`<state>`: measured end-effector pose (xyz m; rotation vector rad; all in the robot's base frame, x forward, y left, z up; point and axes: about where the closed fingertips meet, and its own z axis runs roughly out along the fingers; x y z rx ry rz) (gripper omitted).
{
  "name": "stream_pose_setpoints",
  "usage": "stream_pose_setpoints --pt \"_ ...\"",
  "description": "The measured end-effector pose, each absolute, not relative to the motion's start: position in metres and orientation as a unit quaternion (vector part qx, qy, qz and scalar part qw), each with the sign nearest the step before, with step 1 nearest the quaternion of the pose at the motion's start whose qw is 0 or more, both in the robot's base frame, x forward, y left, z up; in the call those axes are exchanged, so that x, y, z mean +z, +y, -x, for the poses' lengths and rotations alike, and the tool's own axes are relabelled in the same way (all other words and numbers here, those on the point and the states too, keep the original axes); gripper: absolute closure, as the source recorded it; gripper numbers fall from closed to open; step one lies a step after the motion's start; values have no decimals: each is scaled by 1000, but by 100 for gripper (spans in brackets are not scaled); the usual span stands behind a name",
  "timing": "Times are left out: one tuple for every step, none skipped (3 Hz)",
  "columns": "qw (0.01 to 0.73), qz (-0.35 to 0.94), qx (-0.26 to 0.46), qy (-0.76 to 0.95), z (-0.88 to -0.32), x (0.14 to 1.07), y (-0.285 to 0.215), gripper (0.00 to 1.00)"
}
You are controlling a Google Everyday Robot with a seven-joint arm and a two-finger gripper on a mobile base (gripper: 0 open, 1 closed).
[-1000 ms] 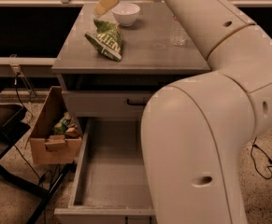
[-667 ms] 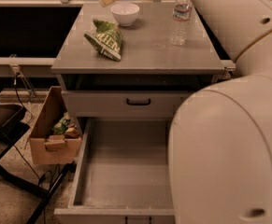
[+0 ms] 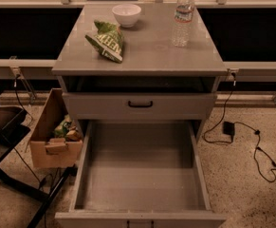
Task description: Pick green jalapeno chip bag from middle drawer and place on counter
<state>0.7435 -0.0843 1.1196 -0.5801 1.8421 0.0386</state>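
Note:
The green jalapeno chip bag (image 3: 106, 40) lies on the counter (image 3: 147, 56), at its left side, crinkled, with white lettering facing up. The middle drawer (image 3: 140, 175) stands pulled wide open below, its grey floor bare. The gripper and the arm are out of view.
A white bowl (image 3: 126, 14) stands behind the bag on the counter and a clear water bottle (image 3: 183, 19) at its right back. A shut drawer front with a black handle (image 3: 140, 104) sits above the open drawer. A cardboard box (image 3: 54, 134) stands on the floor at left, cables (image 3: 251, 141) at right.
The white arm that filled the right of the view has swung away and out of the picture. The bag stays on the counter.

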Motion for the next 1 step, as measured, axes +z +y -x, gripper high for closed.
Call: stream_pose_setpoints --pt "596 179 -26 782 -709 1125 -155 0"
